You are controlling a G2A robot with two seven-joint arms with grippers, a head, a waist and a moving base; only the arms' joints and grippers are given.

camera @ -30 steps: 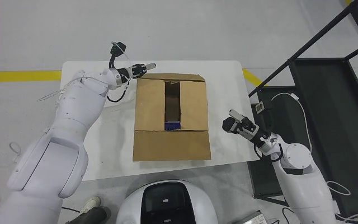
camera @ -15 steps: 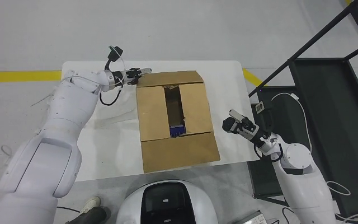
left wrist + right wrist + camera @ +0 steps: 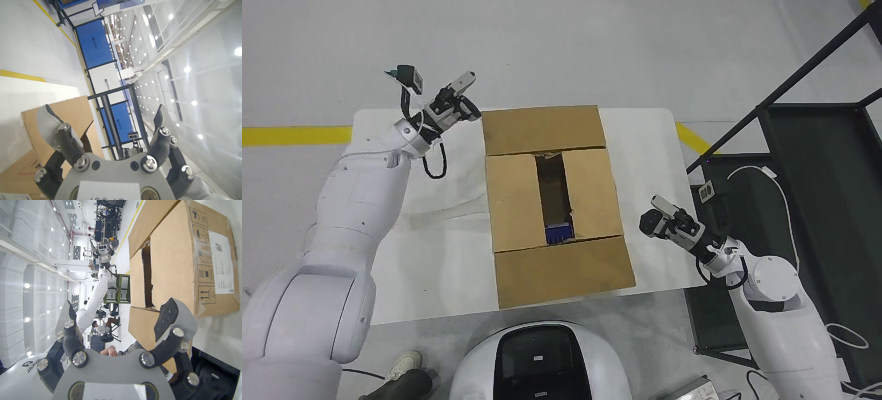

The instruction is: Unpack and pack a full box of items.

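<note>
box (image 3: pixel 510 205) interior mostly hidden, blue item (image 3: pixel 556 235) half-covered

A white desk (image 3: pixel 642 135) stands on a pale grey floor (image 3: pixel 642 50). A yellow line (image 3: pixel 292 134) crosses the floor on either side of the desk. Just beside the desk's right edge is a dark metal rack (image 3: pixel 832 180), with a white cable (image 3: pixel 762 169) lying on its shelf. The left wrist view shows blue panels (image 3: pixel 94 45) and a white panel (image 3: pixel 105 82) in dark frames, under rows of ceiling lights (image 3: pixel 187 69). A green cart (image 3: pixel 121 289) stands far off in the right wrist view.
</note>
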